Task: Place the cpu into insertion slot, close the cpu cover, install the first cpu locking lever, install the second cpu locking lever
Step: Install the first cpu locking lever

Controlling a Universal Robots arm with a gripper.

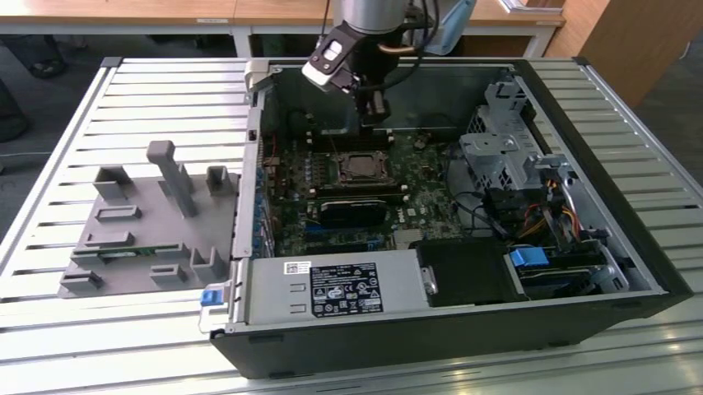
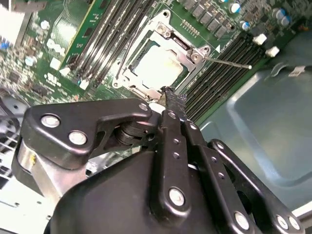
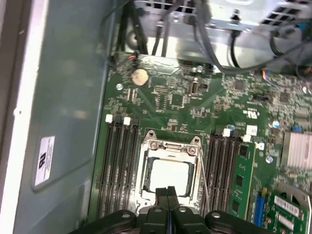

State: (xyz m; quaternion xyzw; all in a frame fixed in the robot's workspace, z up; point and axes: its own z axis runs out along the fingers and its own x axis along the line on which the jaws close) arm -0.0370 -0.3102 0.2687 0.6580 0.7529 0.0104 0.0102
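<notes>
The cpu (image 3: 168,173) lies flat in the insertion slot (image 1: 357,169) on the green board, its pale metal top showing through the window of the cpu cover (image 3: 170,145). That cover (image 2: 187,48) lies down over the cpu (image 2: 156,66). A thin locking lever (image 2: 229,62) sticks out from one corner of the socket, and a thin lever (image 3: 204,180) runs along one side of it. My gripper (image 1: 374,111) hangs inside the case just above the socket's edge. Its black fingertips (image 3: 168,194) are pressed together, shut on nothing, as the second wrist view (image 2: 171,100) also shows.
The open computer case (image 1: 648,271) lies on a slatted metal table (image 1: 110,346). Black memory slots (image 3: 117,165) flank the socket. A drive cage (image 1: 505,156) with cables stands at the exterior view's right, a power supply (image 1: 335,290) at the front. A grey fixture tray (image 1: 143,222) lies outside.
</notes>
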